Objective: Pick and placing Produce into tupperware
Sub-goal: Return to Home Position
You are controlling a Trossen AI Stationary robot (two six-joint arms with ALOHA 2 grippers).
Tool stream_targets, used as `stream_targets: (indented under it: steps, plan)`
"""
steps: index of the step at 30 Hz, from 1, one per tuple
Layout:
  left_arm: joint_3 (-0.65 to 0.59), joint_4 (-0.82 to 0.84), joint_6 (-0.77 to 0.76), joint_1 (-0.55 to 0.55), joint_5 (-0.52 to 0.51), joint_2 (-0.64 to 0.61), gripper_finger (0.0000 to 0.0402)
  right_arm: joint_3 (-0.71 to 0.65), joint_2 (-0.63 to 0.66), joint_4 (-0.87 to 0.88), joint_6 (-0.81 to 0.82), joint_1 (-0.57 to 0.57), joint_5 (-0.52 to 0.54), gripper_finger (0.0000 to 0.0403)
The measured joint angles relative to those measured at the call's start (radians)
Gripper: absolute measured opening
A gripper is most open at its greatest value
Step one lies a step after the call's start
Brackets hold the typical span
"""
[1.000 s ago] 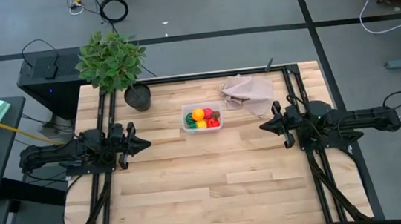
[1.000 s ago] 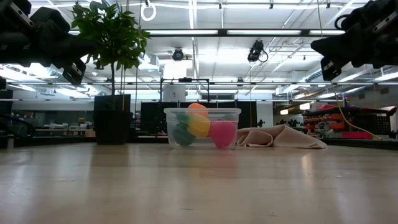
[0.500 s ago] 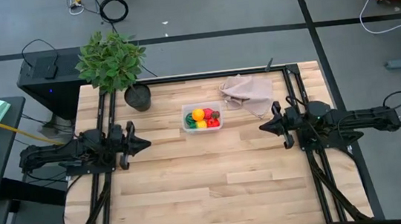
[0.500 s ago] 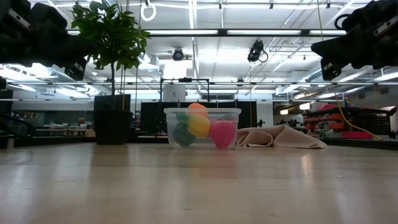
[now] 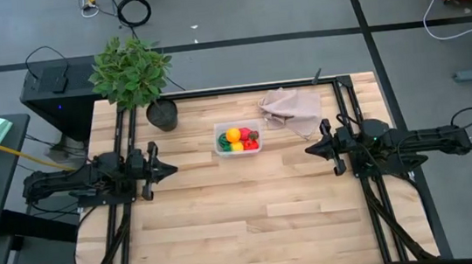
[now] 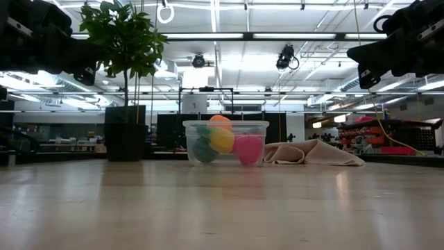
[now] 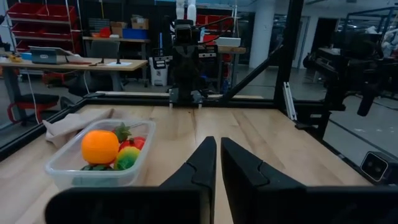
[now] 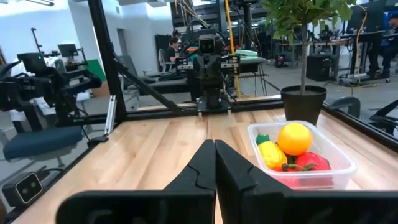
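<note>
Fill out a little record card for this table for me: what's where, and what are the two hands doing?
produce: piled inside the clear box
box position: mid-table, between potted plant and cloth
left hand: empty, shut, raised at table's left side
right hand: empty, shut, raised at right side

The produce (image 5: 239,140) is orange, yellow, red and green, the tupperware (image 6: 260,128) clear, the cloth (image 5: 290,107) beige.
</note>
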State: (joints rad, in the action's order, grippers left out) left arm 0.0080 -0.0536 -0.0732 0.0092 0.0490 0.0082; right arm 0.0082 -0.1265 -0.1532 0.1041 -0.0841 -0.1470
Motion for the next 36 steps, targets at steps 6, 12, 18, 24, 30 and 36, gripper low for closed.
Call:
stream_targets:
  steps: [6, 12, 18, 24, 30, 36]
  plan:
    - [0.000, 0.000, -0.001, 0.000, 0.000, 0.000, 0.0038, 0.000, 0.000, 0.000, 0.001, 0.000, 0.000, 0.0005]
    - [0.000, 0.000, -0.001, 0.000, 0.000, 0.000, 0.0038, 0.000, 0.000, 0.000, 0.001, 0.000, 0.000, 0.0005]
    - [0.000, 0.000, -0.001, 0.000, 0.000, 0.000, 0.0028, 0.000, 0.000, 0.000, 0.001, 0.000, 0.000, 0.0005]
    - [0.000, 0.000, -0.001, 0.000, 0.000, 0.000, 0.0033, 0.000, 0.000, 0.000, 0.001, 0.000, 0.000, 0.0005]
    - [0.000, 0.000, -0.001, 0.000, 0.000, 0.000, 0.0040, 0.000, 0.000, 0.000, 0.001, 0.000, 0.000, 0.0005]
    - [0.000, 0.000, -0.001, 0.000, 0.000, 0.000, 0.0032, 0.000, 0.000, 0.000, 0.001, 0.000, 0.000, 0.0005]
